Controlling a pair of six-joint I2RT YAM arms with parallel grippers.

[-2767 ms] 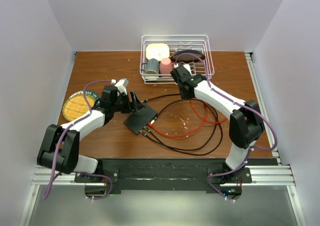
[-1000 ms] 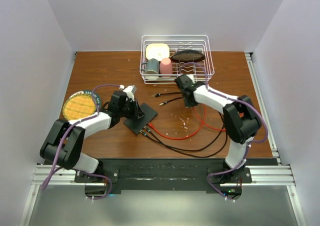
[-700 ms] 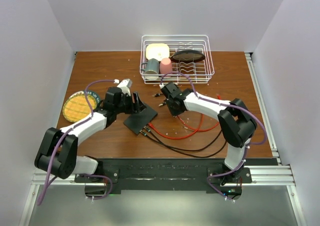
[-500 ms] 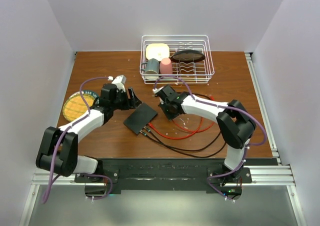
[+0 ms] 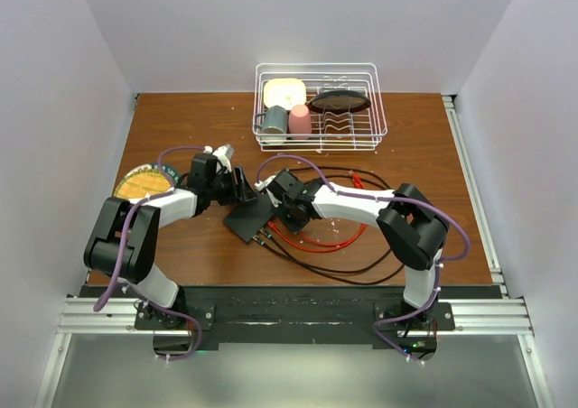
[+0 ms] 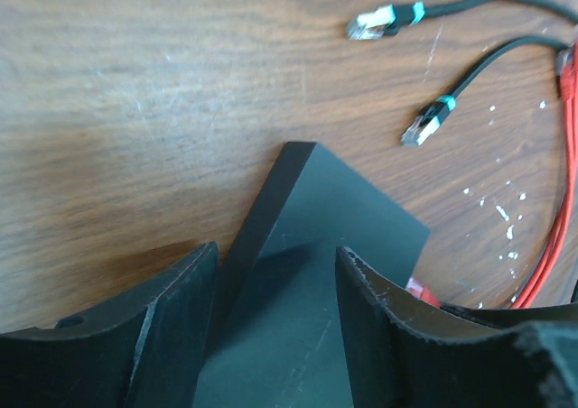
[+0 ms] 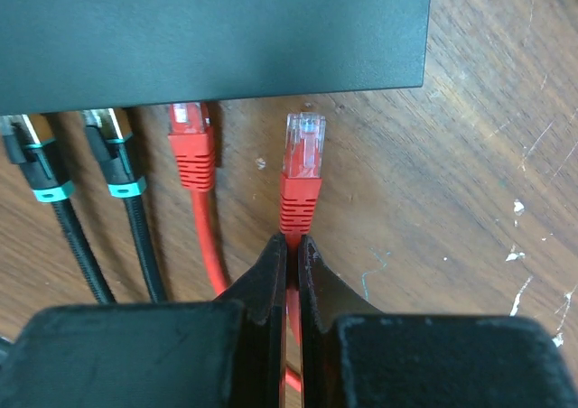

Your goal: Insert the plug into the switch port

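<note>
1. The right pincer [image 7: 291, 241] is pinched tight on the red cord [image 7: 292, 318], just behind the red plug [image 7: 302, 169].
2. The plug sticks straight out in front of this pincer. Its clear tip points at the long edge of the switch [image 7: 217, 29].
3. The switch lies just ahead of the plug tip. They are very near but not touching. A thin strip of the brown surface [image 7: 433, 200] shows between them.
4. Just left of the held plug, a second red plug [image 7: 191, 142] and two black plugs [image 7: 36, 155] already sit in the switch.
5. I think the plug has to go straight forward, into the spot right of the second red plug. I cannot see the hole itself.
6. The left pincer [image 6: 275, 250] is spread apart over the switch and holds nothing. The switch lies under it and ahead of it.
7. The right arm has the plug, so I think the right arm does the push.
</note>
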